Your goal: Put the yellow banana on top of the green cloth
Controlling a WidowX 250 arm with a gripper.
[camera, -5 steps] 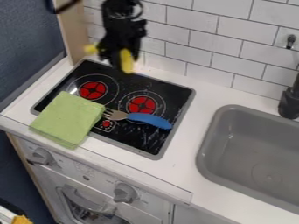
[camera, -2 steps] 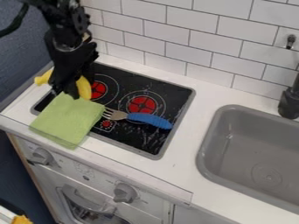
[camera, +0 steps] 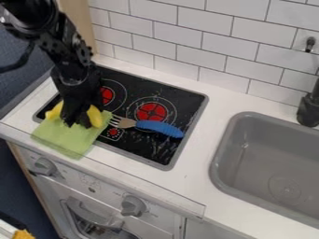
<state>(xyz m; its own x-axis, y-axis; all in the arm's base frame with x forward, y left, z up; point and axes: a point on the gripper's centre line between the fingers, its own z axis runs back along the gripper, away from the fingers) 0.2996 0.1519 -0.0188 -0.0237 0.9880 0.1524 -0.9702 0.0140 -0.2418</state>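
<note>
Comes in from 11 o'clock with the black arm [camera: 65, 44] and hangs down to the black gripper [camera: 76, 124], over at 9 o'clock. Holds the yellow banana [camera: 95, 116] between the fingers, with one yellow end out toward 9 o'clock and one out toward 3 o'clock. Keeps the banana over the back part of the green cloth [camera: 70, 139]; cannot tell from here if touching it. Lays the cloth partly on the black stove top [camera: 181, 98] and partly on the white counter [camera: 224, 95], near 8 o'clock. Puts a fork [camera: 159, 127] on the stove top, close to the middle, with the points toward 9 o'clock, just beside the cloth, and the blue handle toward 3 o'clock. Shows red rounds [camera: 151, 112] on the stove top too. Has a big gray sink [camera: 233, 140] at 4 o'clock, a black tap [camera: 308, 109] at 3 o'clock, and white wall tiles [camera: 255, 46] from 12 to 2 o'clock. Has two gray knobs on the front, one [camera: 44, 166] at 8 o'clock and one [camera: 133, 205] between 6 and 7 o'clock.
</note>
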